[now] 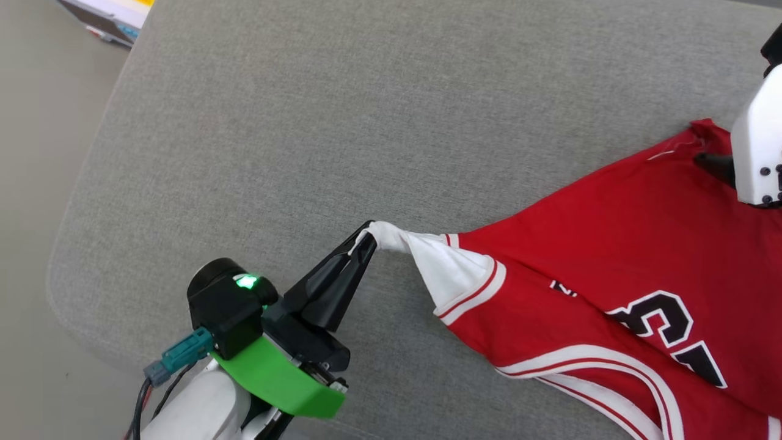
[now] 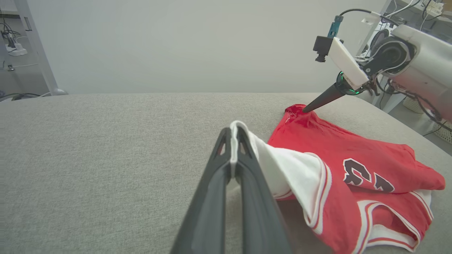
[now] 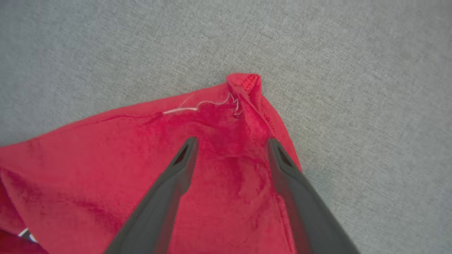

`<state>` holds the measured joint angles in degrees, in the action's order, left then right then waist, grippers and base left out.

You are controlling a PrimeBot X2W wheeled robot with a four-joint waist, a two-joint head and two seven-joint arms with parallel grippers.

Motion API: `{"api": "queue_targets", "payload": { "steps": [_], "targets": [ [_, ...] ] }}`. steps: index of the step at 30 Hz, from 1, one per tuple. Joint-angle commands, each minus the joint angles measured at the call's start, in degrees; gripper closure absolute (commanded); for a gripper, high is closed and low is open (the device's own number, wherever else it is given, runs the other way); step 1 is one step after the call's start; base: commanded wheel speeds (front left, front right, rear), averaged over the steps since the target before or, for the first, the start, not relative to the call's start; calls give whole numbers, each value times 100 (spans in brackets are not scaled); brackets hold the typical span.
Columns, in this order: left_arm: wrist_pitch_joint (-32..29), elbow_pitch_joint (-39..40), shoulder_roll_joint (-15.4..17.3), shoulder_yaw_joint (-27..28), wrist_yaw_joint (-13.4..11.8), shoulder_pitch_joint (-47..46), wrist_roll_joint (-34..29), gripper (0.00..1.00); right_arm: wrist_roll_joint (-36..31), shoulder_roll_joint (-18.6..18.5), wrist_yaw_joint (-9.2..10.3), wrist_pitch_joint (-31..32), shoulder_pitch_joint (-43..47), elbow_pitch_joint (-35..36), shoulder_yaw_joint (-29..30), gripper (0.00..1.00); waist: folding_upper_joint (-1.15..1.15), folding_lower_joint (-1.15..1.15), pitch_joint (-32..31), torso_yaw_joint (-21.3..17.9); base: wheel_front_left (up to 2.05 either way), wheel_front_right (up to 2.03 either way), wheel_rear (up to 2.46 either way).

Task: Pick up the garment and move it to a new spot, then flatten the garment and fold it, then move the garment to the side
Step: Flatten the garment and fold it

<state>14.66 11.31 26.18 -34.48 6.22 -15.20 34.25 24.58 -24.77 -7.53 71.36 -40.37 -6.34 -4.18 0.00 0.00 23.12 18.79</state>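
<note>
Garment (image 1: 611,256) sleeve in clenched left claw (image 1: 365,235); right claw (image 3: 232,140) agape over red corner.

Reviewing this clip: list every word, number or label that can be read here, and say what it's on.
"3": black, white-outlined digit on the red garment.
Second digit beside it: cut by a fold and the picture's edge, unreadable.
Small black print fragment near the white sleeve: too little shows to read.
No other text is legible.

Red garment (image 1: 611,244) lies rumpled on grey cushion, white sleeve stretched out.
</note>
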Motion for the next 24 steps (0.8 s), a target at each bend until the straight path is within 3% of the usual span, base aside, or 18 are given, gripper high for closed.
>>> {"api": "queue_targets", "payload": {
  "steps": [1, 12, 13, 14, 15, 24],
  "targets": [
    [32, -14, -71, 28, 39, -106, -36, 100, -64, -71, 4, -106, -125, -110, -52, 0, 0, 0, 358, 372, 0, 0, 0],
    [33, -81, -359, 6, 114, -265, -89, 100, -48, -310, 4, -366, -114, -931, -504, 0, 0, 0, 547, 571, 0, 0, 0],
    [33, -91, -362, 14, 116, -266, -91, 100, -32, -326, 4, -351, -95, -961, -538, 52, 0, 0, 547, 576, 0, 0, 0],
    [33, -100, -363, 25, 118, -266, -92, 100, -20, -339, 4, -363, -80, -982, -550, 70, 0, 0, 545, 578, 0, 0, 0],
    [33, -111, -362, 39, 120, -266, -93, 100, 0, -354, 4, -383, -60, -1006, -557, 100, 0, 0, 536, 579, 0, 0, 0],
    [33, -194, -282, 142, 125, -193, -103, 100, 181, -340, 4, -930, -214, -1112, -436, 100, 0, 0, 274, 400, 0, 0, 0]
  ]
}}
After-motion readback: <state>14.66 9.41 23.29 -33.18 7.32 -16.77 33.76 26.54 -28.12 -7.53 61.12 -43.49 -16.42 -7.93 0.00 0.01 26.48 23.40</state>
